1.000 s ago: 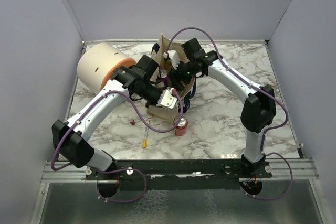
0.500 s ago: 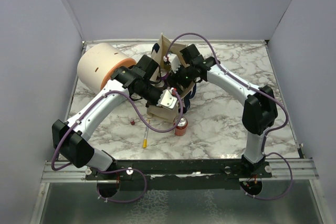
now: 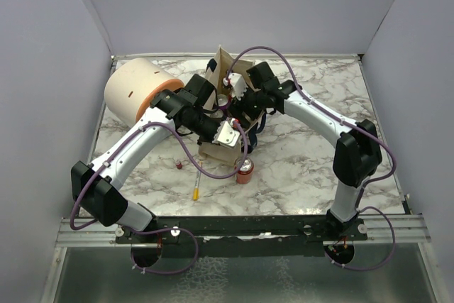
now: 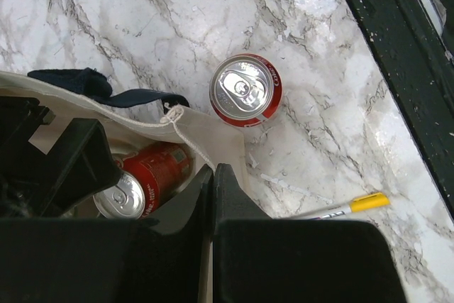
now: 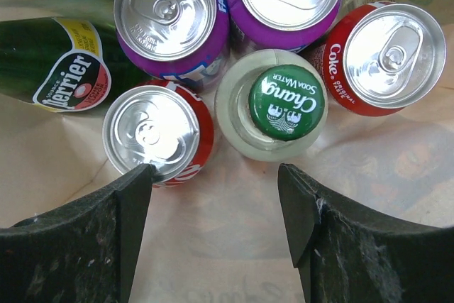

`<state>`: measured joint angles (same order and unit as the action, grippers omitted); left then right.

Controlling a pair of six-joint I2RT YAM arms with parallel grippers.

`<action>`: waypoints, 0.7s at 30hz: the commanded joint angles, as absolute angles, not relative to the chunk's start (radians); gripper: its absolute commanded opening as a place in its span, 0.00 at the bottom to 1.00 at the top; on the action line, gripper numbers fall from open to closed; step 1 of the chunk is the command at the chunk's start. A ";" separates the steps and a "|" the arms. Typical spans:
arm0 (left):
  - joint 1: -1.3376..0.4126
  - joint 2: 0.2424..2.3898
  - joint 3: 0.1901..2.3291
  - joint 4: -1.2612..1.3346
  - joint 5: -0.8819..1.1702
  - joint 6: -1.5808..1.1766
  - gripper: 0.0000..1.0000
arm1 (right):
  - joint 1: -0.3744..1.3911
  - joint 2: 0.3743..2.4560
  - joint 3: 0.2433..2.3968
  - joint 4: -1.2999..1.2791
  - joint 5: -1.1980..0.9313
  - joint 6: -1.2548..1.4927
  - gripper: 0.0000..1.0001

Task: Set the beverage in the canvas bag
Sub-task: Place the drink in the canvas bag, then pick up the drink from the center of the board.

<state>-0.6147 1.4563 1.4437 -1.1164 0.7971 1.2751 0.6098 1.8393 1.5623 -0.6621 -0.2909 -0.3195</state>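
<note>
Cream canvas bag [image 4: 213,133] holding cans [image 5: 152,133], right claw [image 5: 213,175] open above

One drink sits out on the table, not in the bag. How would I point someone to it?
Find the cream bag in the middle of the marble table. Just outside its near side stands a red can. It is the only can outside the bag, with a yellow-capped pen lying near it.

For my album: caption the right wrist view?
Open right gripper above cans and bottles packed inside the canvas bag.
</note>
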 commanded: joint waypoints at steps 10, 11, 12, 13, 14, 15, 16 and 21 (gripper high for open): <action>-0.614 1.446 1.480 -1.157 0.845 1.257 0.10 | 0.596 1.807 1.755 -0.754 -0.516 -0.365 0.73; -0.614 1.441 1.478 -1.157 0.845 1.255 0.11 | 0.594 1.803 1.772 -0.757 -0.528 -0.362 0.73; -0.614 1.436 1.477 -1.158 0.844 1.255 0.13 | 0.592 1.801 1.787 -0.758 -0.537 -0.357 0.73; -0.614 1.428 1.477 -1.159 0.843 1.254 0.14 | 0.586 1.795 1.800 -0.760 -0.546 -0.352 0.73; -0.614 1.422 1.477 -1.159 0.842 1.251 0.16 | 0.582 1.791 1.812 -0.762 -0.553 -0.347 0.73; -0.614 1.417 1.479 -1.158 0.842 1.249 0.18 | 0.576 1.785 1.822 -0.763 -0.559 -0.345 0.73; -0.614 1.412 1.481 -1.156 0.841 1.243 0.19 | 0.569 1.777 1.831 -0.765 -0.567 -0.344 0.73; -0.611 1.383 1.491 -1.138 0.846 1.198 0.35 | 0.542 1.700 1.827 -0.780 -0.604 -0.372 0.73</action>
<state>-0.6147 1.4372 1.4521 -1.1275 0.7998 1.2335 0.5625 1.7905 1.8042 -0.7559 -0.5327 -0.3527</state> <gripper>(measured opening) 0.280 0.728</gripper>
